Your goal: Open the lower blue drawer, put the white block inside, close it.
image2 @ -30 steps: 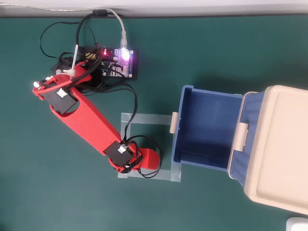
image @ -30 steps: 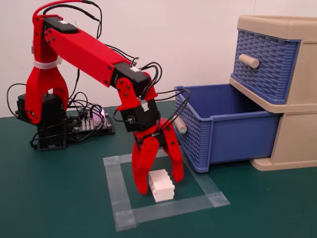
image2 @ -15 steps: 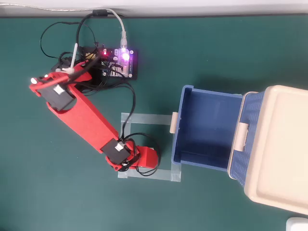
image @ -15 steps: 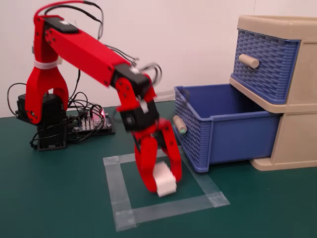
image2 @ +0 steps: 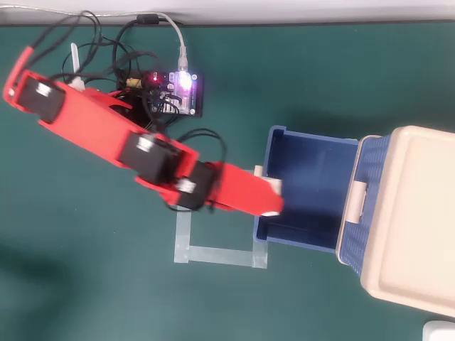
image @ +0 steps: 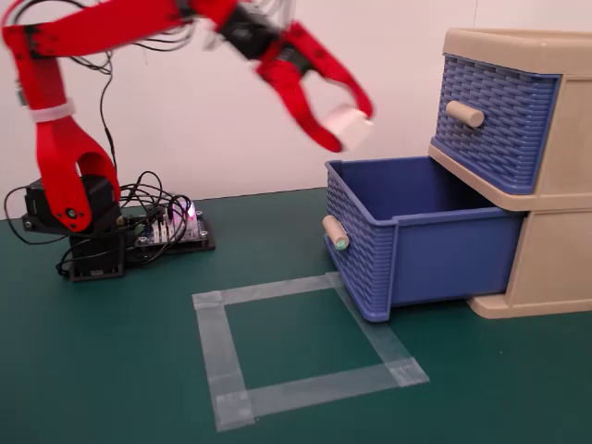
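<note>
The taped square (image: 301, 342), occupied by the white block a second ago, is now bare. The gripper (image: 344, 118), fingers closed around the white block (image: 348, 125), has been raised above the near-left rim of the open lower blue drawer (image: 421, 236); release inside is judged next. The upper drawer (image: 495, 111), shut at right, overhangs the far end.

no text, label, brand, number or sign can be read in either view. the circuit board (image2: 174, 94) near the back edge of the table shows only lit spots, no legible print. the white patches on the arm's motors (image2: 146, 144) are too small and blurred to read. the cabinet (image: 546, 120) carries no markings.
</note>
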You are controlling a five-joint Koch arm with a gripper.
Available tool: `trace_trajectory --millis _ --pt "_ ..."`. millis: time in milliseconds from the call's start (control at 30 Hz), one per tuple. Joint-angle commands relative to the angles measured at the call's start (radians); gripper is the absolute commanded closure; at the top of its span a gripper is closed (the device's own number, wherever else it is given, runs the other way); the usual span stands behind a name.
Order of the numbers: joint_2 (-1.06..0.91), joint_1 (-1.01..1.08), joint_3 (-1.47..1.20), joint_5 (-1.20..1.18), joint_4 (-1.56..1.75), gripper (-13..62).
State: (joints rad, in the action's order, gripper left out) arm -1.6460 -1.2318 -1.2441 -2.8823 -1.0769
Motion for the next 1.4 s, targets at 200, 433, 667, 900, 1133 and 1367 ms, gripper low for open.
trace_trajectory --millis 200,433,667,900,1133,1367 --pt "0.095 -0.081 0.100 -0.103 0.112 35.3" --pt "-0.023 -0.103 0.100 -0.110 0.097 15.3" --pt "-0.360 -0.091 -0.069 -0.044 -0.534 15.6" --pt "-0.078 -0.046 -0.069 0.037 -0.693 15.5" --pt "0.232 -0.043 0.115 -0.015 -0.558 15.6" --pt "0.495 -0.072 0.471 -0.017 -0.387 15.5"
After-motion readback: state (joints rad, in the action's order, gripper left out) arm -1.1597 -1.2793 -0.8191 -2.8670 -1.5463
